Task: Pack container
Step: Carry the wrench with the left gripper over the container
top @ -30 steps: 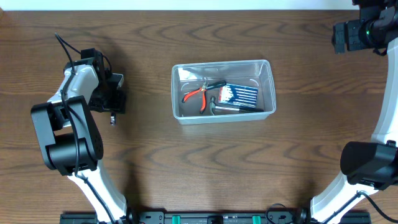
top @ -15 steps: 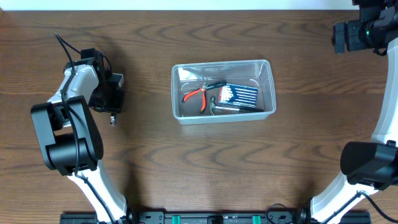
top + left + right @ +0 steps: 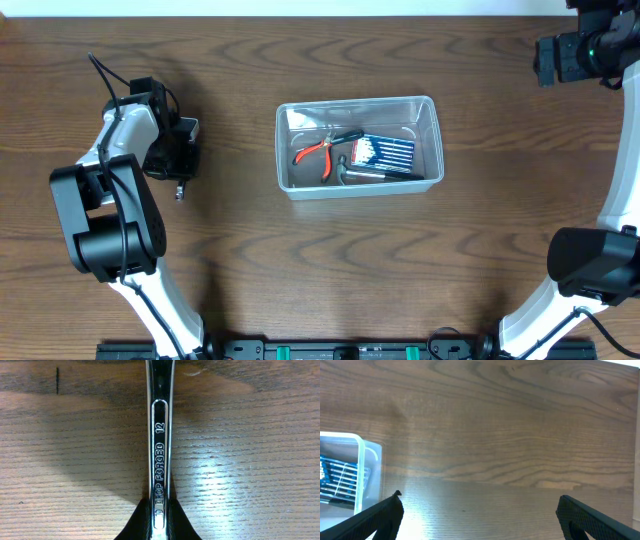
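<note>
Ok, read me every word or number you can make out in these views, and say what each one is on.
"DROP FORGED": stamped along the handle of the wrench, in the left wrist view.
"12": on the same handle, just beyond those words.
Blue box inside the container: it has white markings, too small to read from overhead.
No other text is readable.

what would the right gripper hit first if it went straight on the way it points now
Most likely the bare brown wooden table, though depth is unclear. The open right gripper aims at plain wood; the clear plastic rectangular container sits left of that line.
</note>
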You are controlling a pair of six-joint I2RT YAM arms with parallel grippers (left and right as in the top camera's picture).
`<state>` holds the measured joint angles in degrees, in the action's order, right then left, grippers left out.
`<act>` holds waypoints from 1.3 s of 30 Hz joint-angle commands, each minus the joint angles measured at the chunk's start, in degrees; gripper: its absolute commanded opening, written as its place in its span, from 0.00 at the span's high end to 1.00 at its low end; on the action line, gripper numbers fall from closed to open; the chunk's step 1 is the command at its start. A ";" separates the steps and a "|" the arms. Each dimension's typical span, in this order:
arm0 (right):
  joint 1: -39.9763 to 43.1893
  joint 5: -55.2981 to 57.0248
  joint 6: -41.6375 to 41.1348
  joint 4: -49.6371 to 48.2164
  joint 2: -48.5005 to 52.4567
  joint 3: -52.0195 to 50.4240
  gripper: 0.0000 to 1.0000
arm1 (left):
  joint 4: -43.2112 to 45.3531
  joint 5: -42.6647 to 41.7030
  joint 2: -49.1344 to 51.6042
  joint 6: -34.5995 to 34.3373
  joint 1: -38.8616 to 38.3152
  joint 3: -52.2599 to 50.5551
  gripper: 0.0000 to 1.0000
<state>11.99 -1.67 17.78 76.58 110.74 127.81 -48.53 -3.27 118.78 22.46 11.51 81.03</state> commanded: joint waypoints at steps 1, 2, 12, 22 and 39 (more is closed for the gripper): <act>0.04 0.22 0.70 0.22 -0.57 0.26 0.01 | 0.13 -0.61 1.07 -1.03 -0.13 1.11 0.94; 0.04 0.22 0.70 0.24 -0.57 0.26 0.01 | -0.26 -0.61 0.50 -1.57 -0.33 1.95 0.94; 0.22 0.17 0.55 -1.03 -0.59 0.28 0.01 | -3.54 -0.63 -16.17 5.60 -11.34 14.01 0.94; 4.92 -0.74 -4.26 -1.73 -0.59 0.28 0.01 | -0.72 -0.63 -18.03 24.70 -33.46 13.90 0.94; 6.36 -3.26 -4.26 -0.92 -0.59 0.28 0.01 | 2.56 -0.63 0.72 20.31 -38.53 13.90 0.94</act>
<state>18.11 -4.23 14.46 75.61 110.74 127.81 -46.00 -4.10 118.52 44.25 -27.16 95.24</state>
